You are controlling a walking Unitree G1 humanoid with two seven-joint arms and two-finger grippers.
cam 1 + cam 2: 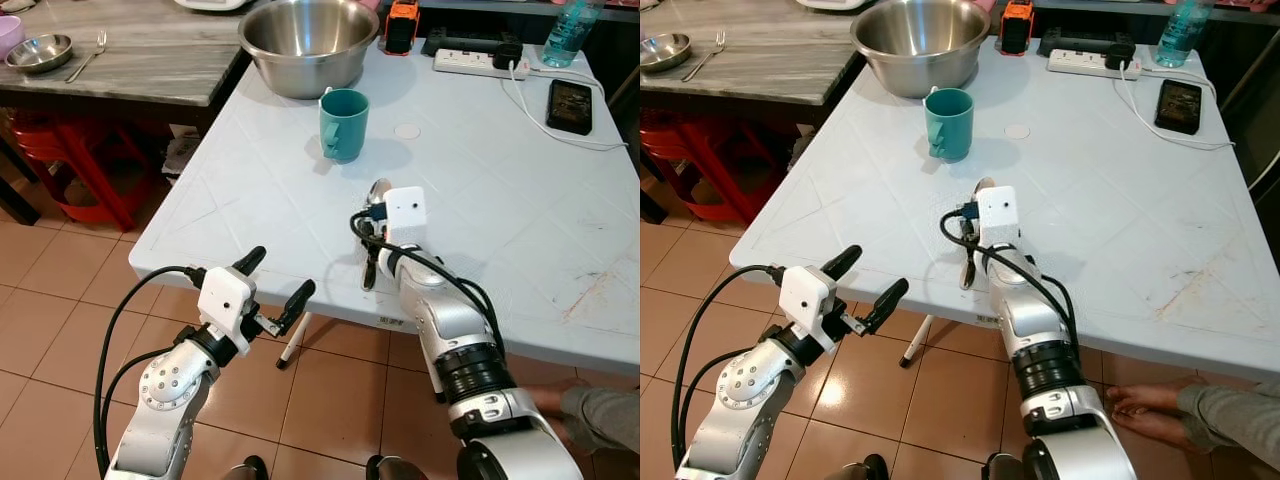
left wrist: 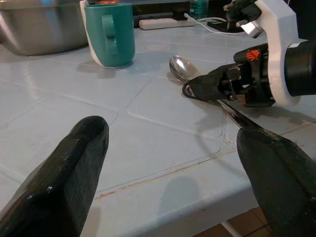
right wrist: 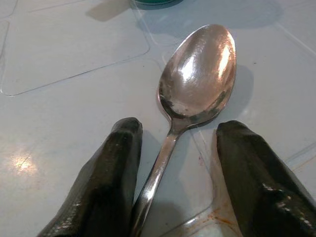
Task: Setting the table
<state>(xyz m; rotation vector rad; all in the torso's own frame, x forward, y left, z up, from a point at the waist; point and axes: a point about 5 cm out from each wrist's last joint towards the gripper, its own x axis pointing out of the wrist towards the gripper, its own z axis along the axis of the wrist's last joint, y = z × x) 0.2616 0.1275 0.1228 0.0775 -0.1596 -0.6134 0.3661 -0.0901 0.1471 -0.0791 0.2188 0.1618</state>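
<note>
A metal spoon (image 3: 197, 74) lies on the white table (image 1: 500, 200), its bowl pointing toward a teal mug (image 1: 344, 124). My right gripper (image 3: 178, 129) is low over the spoon, open, one finger on each side of the handle with a gap on both sides. The spoon's bowl (image 1: 378, 192) shows just beyond the gripper's white camera box. My left gripper (image 1: 280, 275) hangs open and empty off the table's front edge, facing the spoon and mug (image 2: 109, 33).
Behind the mug sits a large steel bowl (image 1: 310, 45). A power strip (image 1: 478, 62), phone (image 1: 570, 105), bottle (image 1: 572, 30) and cable lie at the far right. A grey table with a small bowl (image 1: 40, 52) and fork (image 1: 88, 55) stands left. A person's foot (image 1: 1140, 400) rests by the table.
</note>
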